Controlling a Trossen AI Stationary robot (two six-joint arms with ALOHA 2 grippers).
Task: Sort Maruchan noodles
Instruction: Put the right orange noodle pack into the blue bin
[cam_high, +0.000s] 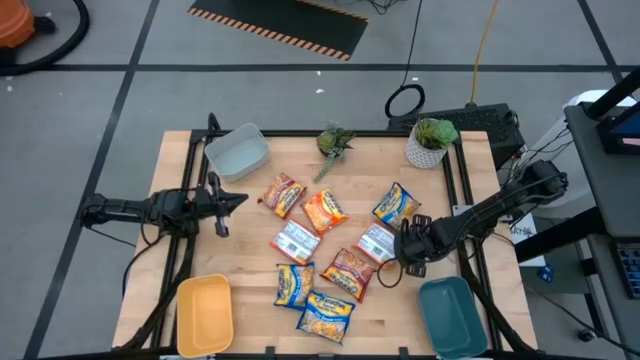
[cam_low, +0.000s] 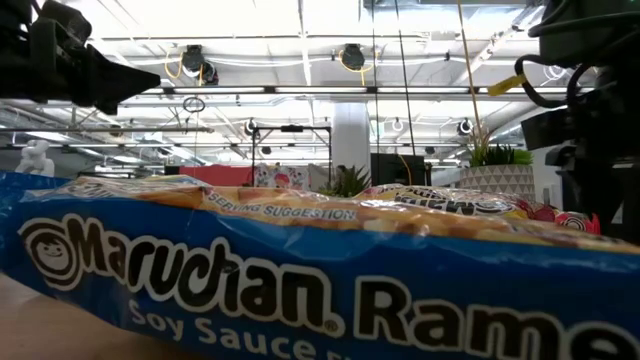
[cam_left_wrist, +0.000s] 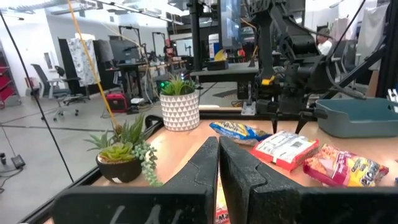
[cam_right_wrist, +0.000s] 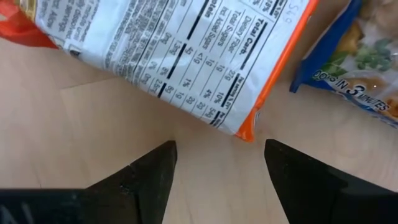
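The right hand hangs low over the counter with its two fingers spread wide and nothing between them. Just ahead of the fingertips lies a white packet with an orange edge, nutrition panel up; in the right wrist view its corner sits just short of the gap between the fingers, with bare wood below. Taking that packet as the landmark: a blue-and-yellow packet lies just beyond it toward the white potted plant, an orange-red one touches or nearly touches it on the side toward the yellow bin, and the teal bin stands near it at the counter's front corner. The remaining Maruchan noodles are scattered across the middle of the counter, none in a bin yet.

The left hand waits well away from the packet, beside the grey bin, fingers pressed together and empty.

The step looks like the approach to a first pick, so sorting has barely begun. Next, the right hand probably needs to advance slightly until the packet's edge lies between the fingers, drop, then pinch the thin crinkly film without sliding it into its neighbours.
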